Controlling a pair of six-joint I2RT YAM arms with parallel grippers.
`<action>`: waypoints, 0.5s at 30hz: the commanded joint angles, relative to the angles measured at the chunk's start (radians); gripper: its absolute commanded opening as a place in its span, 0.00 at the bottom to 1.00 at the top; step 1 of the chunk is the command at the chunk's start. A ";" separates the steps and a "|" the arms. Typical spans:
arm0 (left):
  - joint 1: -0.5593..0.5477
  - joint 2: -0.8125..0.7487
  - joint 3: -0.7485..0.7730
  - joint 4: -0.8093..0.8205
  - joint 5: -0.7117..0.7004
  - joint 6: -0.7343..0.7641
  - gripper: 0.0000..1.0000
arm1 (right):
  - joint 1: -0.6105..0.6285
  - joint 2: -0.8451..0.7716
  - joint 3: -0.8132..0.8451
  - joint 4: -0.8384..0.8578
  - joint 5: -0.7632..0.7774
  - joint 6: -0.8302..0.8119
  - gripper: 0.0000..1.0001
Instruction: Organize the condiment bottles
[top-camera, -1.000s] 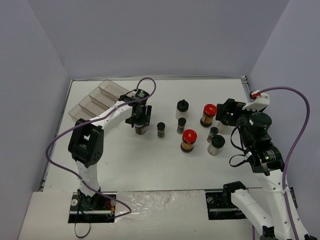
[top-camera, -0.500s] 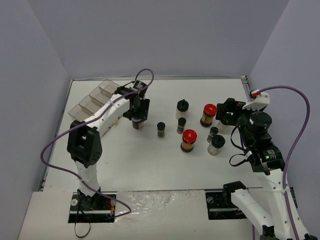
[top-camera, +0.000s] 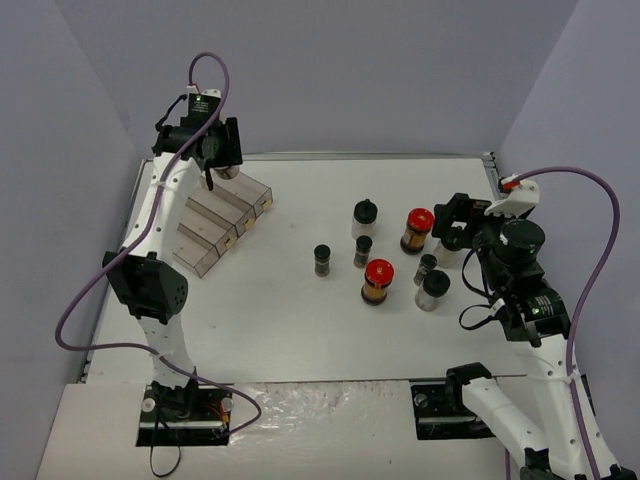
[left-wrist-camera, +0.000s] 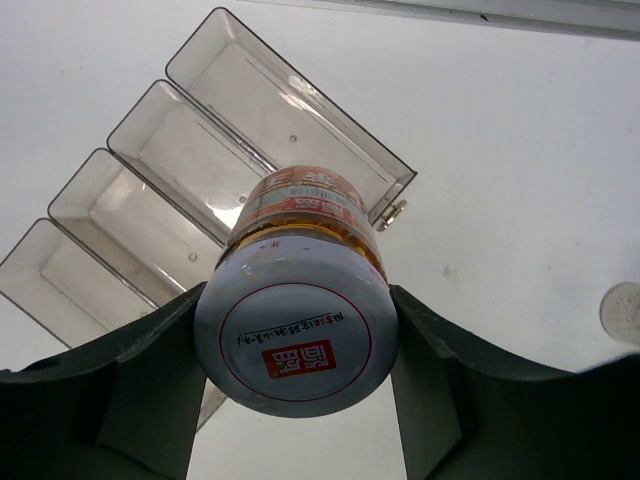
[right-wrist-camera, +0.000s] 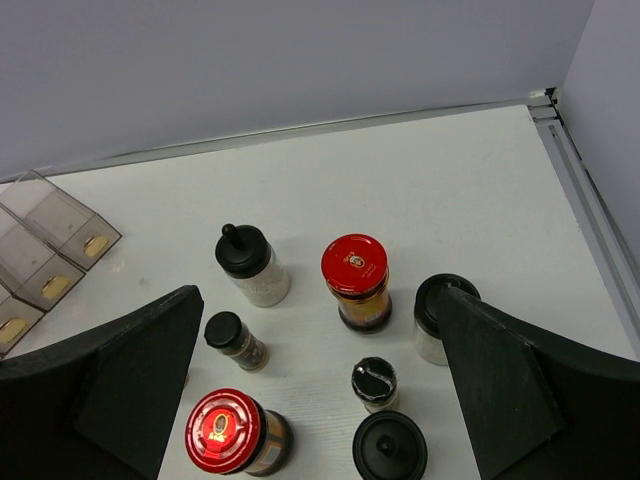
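Observation:
My left gripper (top-camera: 212, 152) is raised at the back left and is shut on a white-lidded jar (left-wrist-camera: 296, 330) with orange contents. It holds the jar above the clear compartment tray (left-wrist-camera: 170, 165). The other condiment bottles stand right of centre: two red-lidded jars (top-camera: 418, 229) (top-camera: 378, 280), a knob-capped bottle (top-camera: 366, 215), and small black-capped ones (top-camera: 322, 259) (top-camera: 363, 250) (top-camera: 433, 289). My right gripper (right-wrist-camera: 318, 300) hangs open above this group, holding nothing. Beneath it are a red-lidded jar (right-wrist-camera: 355, 280) and a black-capped jar (right-wrist-camera: 440, 315).
The tray (top-camera: 215, 228) lies at the back left near the left wall, its several compartments showing nothing inside. The back wall and a metal rail (right-wrist-camera: 585, 200) on the right bound the table. Bare white surface lies between the tray and the bottles.
The left arm has lifted the white-lidded jar from mid-table and swung it up and back-left over the tray. The tray has not moved. The right arm has not moved.

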 joint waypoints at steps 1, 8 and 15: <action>0.027 0.065 0.070 0.202 0.002 0.041 0.00 | 0.007 0.008 0.052 0.047 0.014 -0.028 1.00; 0.043 0.185 0.141 0.309 0.006 0.092 0.00 | 0.007 -0.002 0.054 0.017 0.009 -0.032 1.00; 0.047 0.262 0.176 0.326 0.008 0.128 0.00 | 0.007 -0.008 0.043 0.001 0.011 -0.019 1.00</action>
